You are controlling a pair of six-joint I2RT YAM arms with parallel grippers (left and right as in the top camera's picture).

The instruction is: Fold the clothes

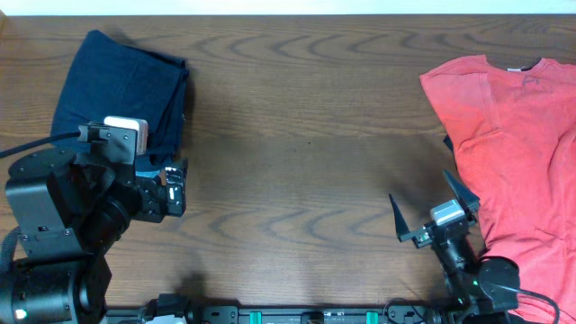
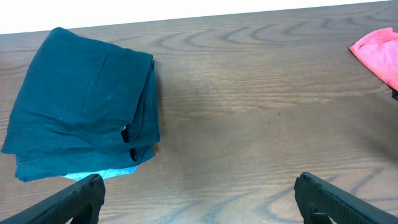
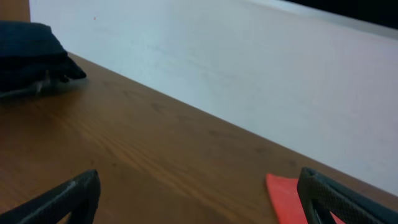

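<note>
A folded dark navy garment lies at the far left of the table; it also shows in the left wrist view and, far off, in the right wrist view. A red T-shirt lies spread flat at the right side; a corner of it shows in the left wrist view and in the right wrist view. My left gripper is open and empty over bare wood, just in front of the navy garment. My right gripper is open and empty, just left of the red T-shirt.
The wooden table runs between the two garments. A white wall stands behind the table's far edge. The left arm's body takes up the near left corner.
</note>
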